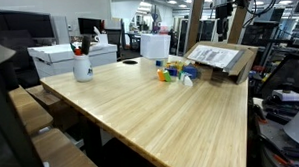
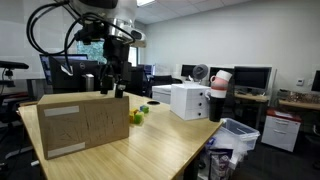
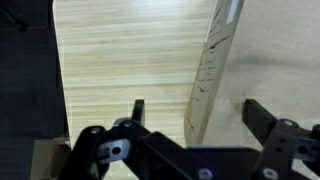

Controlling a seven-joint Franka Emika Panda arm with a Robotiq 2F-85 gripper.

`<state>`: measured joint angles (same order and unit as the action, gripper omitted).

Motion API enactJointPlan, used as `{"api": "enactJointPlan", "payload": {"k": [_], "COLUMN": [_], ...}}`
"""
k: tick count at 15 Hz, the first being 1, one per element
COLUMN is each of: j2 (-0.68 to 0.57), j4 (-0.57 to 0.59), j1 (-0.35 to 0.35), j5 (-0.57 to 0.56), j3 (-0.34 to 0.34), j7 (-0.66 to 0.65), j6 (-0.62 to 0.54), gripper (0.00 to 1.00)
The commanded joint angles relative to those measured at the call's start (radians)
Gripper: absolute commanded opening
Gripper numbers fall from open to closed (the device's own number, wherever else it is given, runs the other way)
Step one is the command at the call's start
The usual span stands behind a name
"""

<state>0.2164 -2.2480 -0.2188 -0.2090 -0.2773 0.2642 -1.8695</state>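
Observation:
My gripper [image 3: 200, 112] is open. Its two black fingers straddle the upright wall of a cardboard box [image 3: 214, 60], without touching it. One finger is over the wooden table [image 3: 120, 70] and the other is over the box's pale closed top. In both exterior views the gripper [image 2: 112, 86] [image 1: 224, 29] hangs just above the closed brown box [image 2: 85, 125] [image 1: 221, 59] at the table's end. It holds nothing.
Small coloured toys [image 1: 172, 73] [image 2: 138, 115] lie on the table beside the box. A white mug with pens [image 1: 82, 66] stands near a table edge. A white box [image 2: 188, 100] and monitors stand beyond. A bin [image 2: 238, 135] stands on the floor.

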Motion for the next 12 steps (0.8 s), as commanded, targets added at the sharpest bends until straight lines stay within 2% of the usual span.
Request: {"api": "enactJointPlan", "payload": {"k": [1,12], "j2": [0.011,-0.029], "j4": [-0.022,-0.003], "j1": [0.003,0.021], "j5": [-0.008,0.014], "j3": [0.017,0.036], "j7": [-0.013,-0.001], "j6": [-0.041,-0.101], "gripper": [1.0,1.0]}}
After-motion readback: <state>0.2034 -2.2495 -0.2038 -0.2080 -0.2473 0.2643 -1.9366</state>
